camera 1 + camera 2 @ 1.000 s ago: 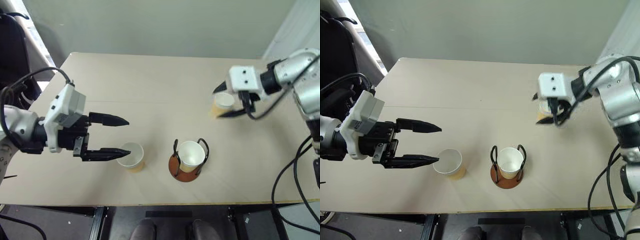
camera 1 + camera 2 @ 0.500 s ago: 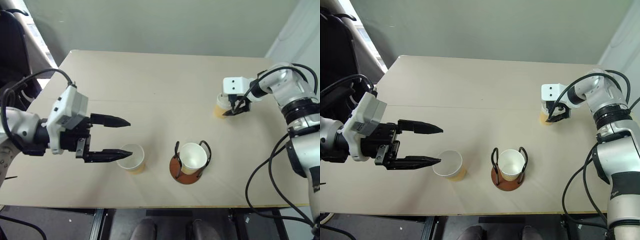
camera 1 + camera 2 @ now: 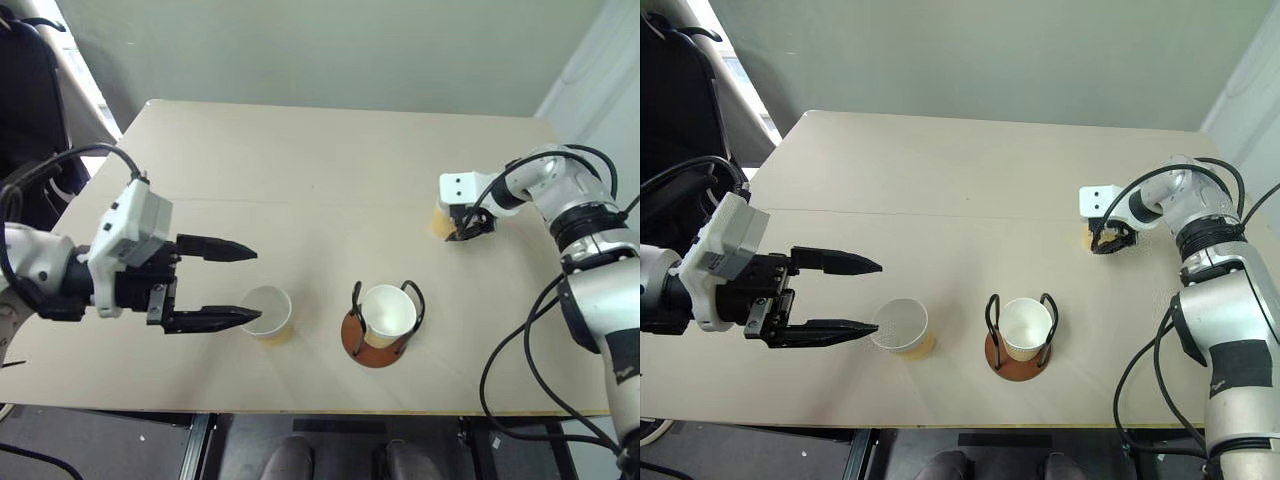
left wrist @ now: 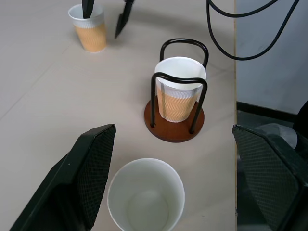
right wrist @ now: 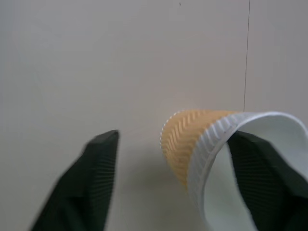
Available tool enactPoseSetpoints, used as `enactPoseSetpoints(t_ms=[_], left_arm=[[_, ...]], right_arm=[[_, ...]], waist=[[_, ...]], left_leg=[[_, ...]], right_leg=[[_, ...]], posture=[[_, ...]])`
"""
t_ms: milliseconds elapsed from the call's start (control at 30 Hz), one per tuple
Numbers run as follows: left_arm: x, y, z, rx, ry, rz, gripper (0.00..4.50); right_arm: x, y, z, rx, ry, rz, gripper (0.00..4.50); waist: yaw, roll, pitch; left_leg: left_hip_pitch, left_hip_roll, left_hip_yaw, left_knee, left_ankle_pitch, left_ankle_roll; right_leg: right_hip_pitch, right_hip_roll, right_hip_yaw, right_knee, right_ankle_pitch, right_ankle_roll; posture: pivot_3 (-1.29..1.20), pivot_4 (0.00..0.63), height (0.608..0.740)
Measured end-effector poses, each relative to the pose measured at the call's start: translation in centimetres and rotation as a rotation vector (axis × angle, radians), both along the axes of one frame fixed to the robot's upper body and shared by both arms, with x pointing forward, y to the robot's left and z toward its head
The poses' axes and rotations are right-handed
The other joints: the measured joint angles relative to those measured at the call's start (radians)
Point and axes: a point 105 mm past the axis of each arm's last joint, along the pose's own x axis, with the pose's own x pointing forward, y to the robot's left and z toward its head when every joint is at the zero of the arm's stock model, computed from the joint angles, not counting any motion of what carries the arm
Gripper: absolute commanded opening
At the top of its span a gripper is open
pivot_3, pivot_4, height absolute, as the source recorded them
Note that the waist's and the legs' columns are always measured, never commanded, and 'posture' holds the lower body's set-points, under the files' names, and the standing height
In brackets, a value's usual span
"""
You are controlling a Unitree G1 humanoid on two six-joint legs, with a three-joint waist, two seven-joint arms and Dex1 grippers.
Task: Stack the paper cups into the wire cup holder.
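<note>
On the beige table you have three paper cups and the wire cup holder, which stands near the front edge, a little right of the middle. One cup already sits upright inside the holder, between the two black wire loops, on the reddish-brown base. A second cup stands upright on the table just left of the holder, apart from it. Your left gripper hovers at this cup from the left side, its two black fingers spread wide; the lower finger tip reaches over the cup's rim, but I cannot tell if it touches. In the left wrist view this cup lies between the two fingers, open mouth up, and nothing is held. The third cup stands far on the right side of the table, well apart from the holder. Your right gripper is down at this cup. In the left wrist view one of its fingers goes into the mouth of the cup and the other stays outside beside the wall. In the right wrist view the cup's wall and white rim lie against one finger, with a gap to the other finger, so the fingers are partly open and not yet pressing on it.
</note>
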Motion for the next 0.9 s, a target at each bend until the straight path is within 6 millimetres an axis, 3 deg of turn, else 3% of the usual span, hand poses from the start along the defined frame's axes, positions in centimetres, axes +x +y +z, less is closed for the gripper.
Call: enactPoseSetpoints(t_ms=[167,233,467,633,733,800,900], left_arm=[[0.0,0.0,0.1,0.008,-0.009,0.01,4.18],[0.0,0.0,0.1,0.009,-0.01,0.011,4.18],[0.0,0.0,0.2,0.014,-0.014,0.013,4.18],[0.1,0.0,0.4,0.018,-0.017,0.014,4.18],[0.2,0.0,0.4,0.02,-0.015,0.012,4.18],[0.3,0.0,0.4,0.024,-0.015,0.011,4.18],[0.5,-0.1,0.1,0.028,-0.004,0.005,4.18]], right_arm=[[0.0,0.0,0.0,-0.011,-0.003,0.01,0.51],[0.0,0.0,-0.1,-0.015,-0.002,0.012,0.05],[-1.0,-0.1,0.6,-0.05,0.044,0.086,0.05],[-3.2,1.1,4.9,-0.018,0.029,0.229,0.05],[-6.6,3.5,9.3,0.106,-0.031,0.367,0.05],[-10.1,6.0,11.4,0.184,-0.023,0.507,0.05],[-14.9,9.2,11.6,0.237,0.083,0.705,0.05]], waist=[[0.0,0.0,0.0],[0.0,0.0,0.0],[0.0,0.0,0.0],[-0.001,0.001,0.0],[-0.002,0.003,0.002],[-0.004,0.003,0.002],[-0.011,0.001,0.002]], left_leg=[[0.0,0.0,0.0,0.0,0.0,0.0],[0.0,0.0,0.0,0.0,0.0,0.0],[0.0,0.0,0.0,0.0,0.0,0.0],[0.0,0.0,0.002,0.0,0.0,-0.001],[-0.002,0.001,0.003,0.0,0.0,-0.001],[-0.001,0.002,0.006,0.0,0.001,-0.002],[0.003,0.008,0.003,0.001,0.0,-0.004]], right_leg=[[0.0,0.0,0.0,0.0,0.0,0.0],[0.0,0.0,0.0,0.0,0.0,0.0],[0.0,0.0,0.0,0.0,0.0,0.0],[0.0,0.0,0.0,-0.001,0.0,0.0],[0.0,0.002,0.0,-0.003,-0.001,-0.001],[0.002,0.005,0.0,-0.004,-0.002,-0.003],[0.006,0.01,0.001,-0.004,-0.003,-0.006]], posture=[[0.0,0.15,0.74],[0.0,0.15,0.74],[0.0,0.15,0.74],[0.0,0.15,0.74],[0.0,0.15,0.74],[0.0,0.15,0.74],[0.0,0.15,0.74]])
